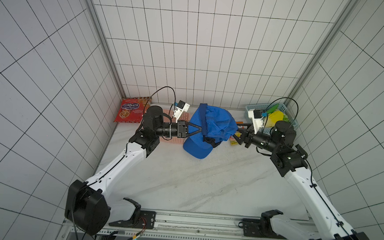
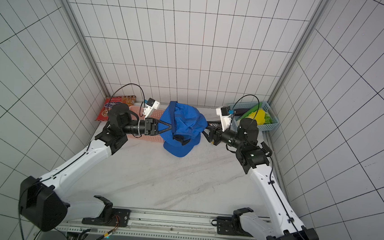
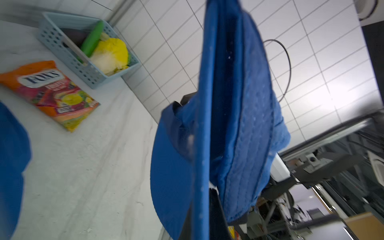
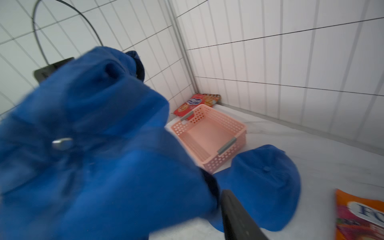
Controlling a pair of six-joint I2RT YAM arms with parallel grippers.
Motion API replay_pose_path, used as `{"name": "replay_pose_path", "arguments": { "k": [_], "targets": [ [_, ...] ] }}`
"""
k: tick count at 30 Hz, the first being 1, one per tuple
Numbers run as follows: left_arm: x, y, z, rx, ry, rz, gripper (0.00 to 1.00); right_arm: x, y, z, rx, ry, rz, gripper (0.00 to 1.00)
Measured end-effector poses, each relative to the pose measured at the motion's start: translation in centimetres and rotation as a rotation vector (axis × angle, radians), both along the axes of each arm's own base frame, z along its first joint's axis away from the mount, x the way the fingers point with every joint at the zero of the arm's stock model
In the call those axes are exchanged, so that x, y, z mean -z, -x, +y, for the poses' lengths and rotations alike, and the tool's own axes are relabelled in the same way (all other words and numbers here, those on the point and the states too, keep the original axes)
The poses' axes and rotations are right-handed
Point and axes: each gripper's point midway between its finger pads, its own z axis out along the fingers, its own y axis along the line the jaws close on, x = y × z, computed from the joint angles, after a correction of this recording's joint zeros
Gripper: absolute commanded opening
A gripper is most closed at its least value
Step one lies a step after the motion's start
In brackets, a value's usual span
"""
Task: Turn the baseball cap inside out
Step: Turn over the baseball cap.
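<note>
1. The baseball cap (image 1: pixel 221 125) hung clear of the table (image 1: pixel 204 187), at the far middle of the scene between the two grippers. Its crown was crumpled and sagging.
2. The left gripper (image 1: pixel 198 131) had its fingers pressed together on the cap's rim band, on the cap's left side. That pinch carried the whole cap.
3. The right gripper (image 1: pixel 238 131) had its fingers spread apart at the right side of the crown, with nothing clasped between them. The right wrist view was too blurred to show whether a tip brushed the cloth.
4. The cap looked light and soft. The cloth would fold, bunch and slide under a loose grip rather than keep its shape. Only the stitched brim (image 3: pixel 249 124), seen in the left wrist view, looked stiff, and it would probably swing and tug on the hold.
5. The rim band seemed the best place to grip, since it is doubled and firmer than the crown panels. A second hold opposite the first would likely spread the opening so the crown could be pushed through. The thin crown cloth would probably slip out of a pinch.
6. A second blue cap (image 4: pixel 266 182) lay on the table just beside the pink basket (image 4: pixel 232 149), below the held one. It could be mistaken for the cap in work.
</note>
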Motion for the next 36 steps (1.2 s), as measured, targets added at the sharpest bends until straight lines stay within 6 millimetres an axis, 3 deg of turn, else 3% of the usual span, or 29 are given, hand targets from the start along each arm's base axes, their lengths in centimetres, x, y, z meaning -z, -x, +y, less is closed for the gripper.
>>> {"name": "replay_pose_path", "arguments": {
  "k": [4, 8, 13, 16, 23, 36],
  "targets": [
    [2.5, -3.0, 1.8, -0.284, -0.141, 0.002, 0.0, -0.2, 0.0, -2.1, 0.128, 0.025, -0.051, 0.86],
    [3.8, -4.3, 3.0, -0.427, -0.195, 0.03, 0.0, -0.2, 0.9, -2.6, 0.175, 0.045, -0.122, 0.9],
    [4.0, -4.5, 2.7, -0.48, -0.195, 0.065, 0.0, 2.2, 4.0, 0.9, 0.105, 0.152, -0.265, 0.91],
    [3.7, -4.0, 1.7, -0.465, -0.178, 0.083, 0.0, 3.8, 4.7, 2.5, 0.096, 0.237, -0.36, 0.91],
    [3.4, -3.0, 0.4, -0.434, -0.143, 0.144, 0.0, 5.2, 3.1, 4.9, 0.182, 0.438, -0.594, 0.93],
    [3.0, -1.7, -1.0, -0.367, -0.077, 0.248, 0.0, 5.7, 0.4, 5.6, 0.283, 0.666, -0.833, 0.97]
  ]
}}
